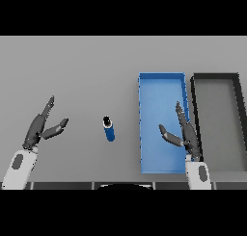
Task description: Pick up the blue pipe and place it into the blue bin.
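Observation:
A short blue pipe (109, 128) with a dark open end stands upright on the grey table, in the middle of the view. The blue bin (149, 85) stands to its right, long and rectangular, with nothing inside. My right hand (188, 136) hovers over the bin's right side, fingers straight and thumb spread, holding nothing. My left hand (39, 128) is at the left, well clear of the pipe, also open with straight fingers.
A black bin (240, 105) with a grey floor stands right beside the blue bin, at the right edge of the view. The grey table (72, 71) stretches out behind the pipe and both hands.

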